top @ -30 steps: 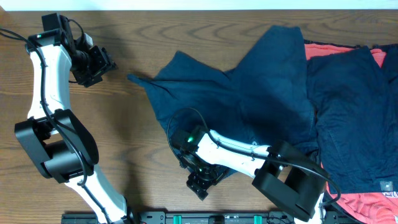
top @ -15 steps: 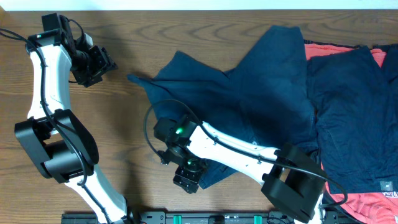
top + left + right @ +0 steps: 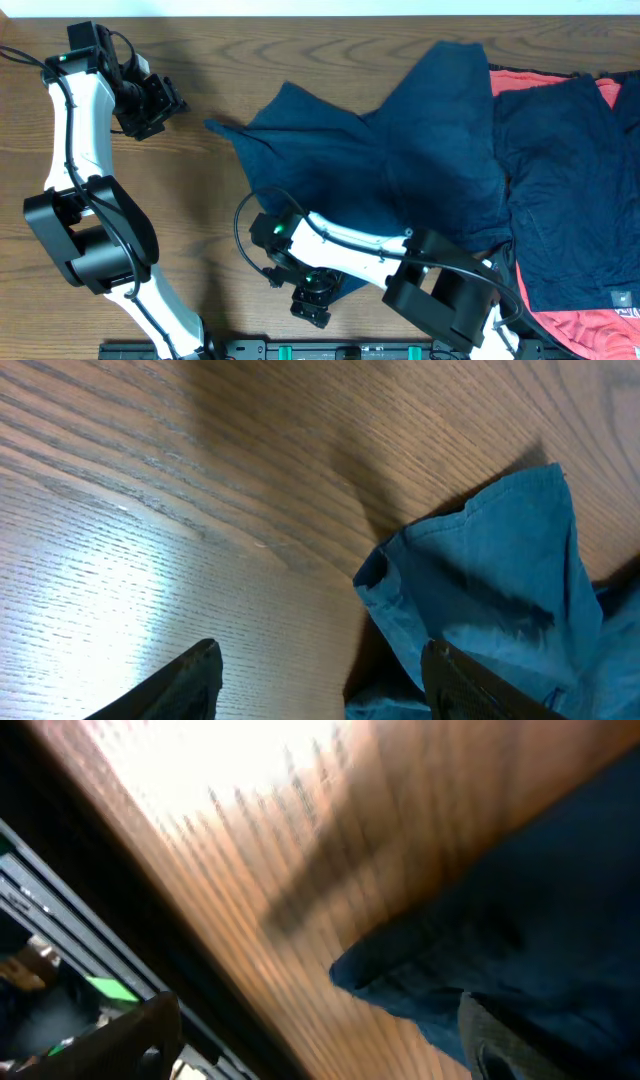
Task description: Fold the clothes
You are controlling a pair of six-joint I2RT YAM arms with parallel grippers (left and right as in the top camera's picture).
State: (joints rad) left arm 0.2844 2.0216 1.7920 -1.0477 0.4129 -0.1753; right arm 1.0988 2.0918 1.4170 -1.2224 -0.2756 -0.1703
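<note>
A dark navy garment (image 3: 390, 170) lies spread and rumpled in the middle of the table. My left gripper (image 3: 168, 105) is open and empty at the far left, apart from the garment's pointed left corner (image 3: 212, 125). In the left wrist view that corner (image 3: 470, 580) lies ahead between the open jaws (image 3: 320, 695). My right gripper (image 3: 313, 303) is open at the garment's near-left corner by the front edge. In the blurred right wrist view the jaws (image 3: 320, 1050) straddle the corner (image 3: 470, 960); the right finger lies over the cloth.
A second navy garment (image 3: 570, 190) lies at the right on top of a coral-red one (image 3: 590, 330). A black rail (image 3: 250, 350) runs along the table's front edge just below my right gripper. Bare wooden table (image 3: 220, 220) lies between the two arms.
My right arm has swung left and its gripper has shifted about at the garment's near-left corner, now slightly nearer the front edge. The left arm has not moved.
</note>
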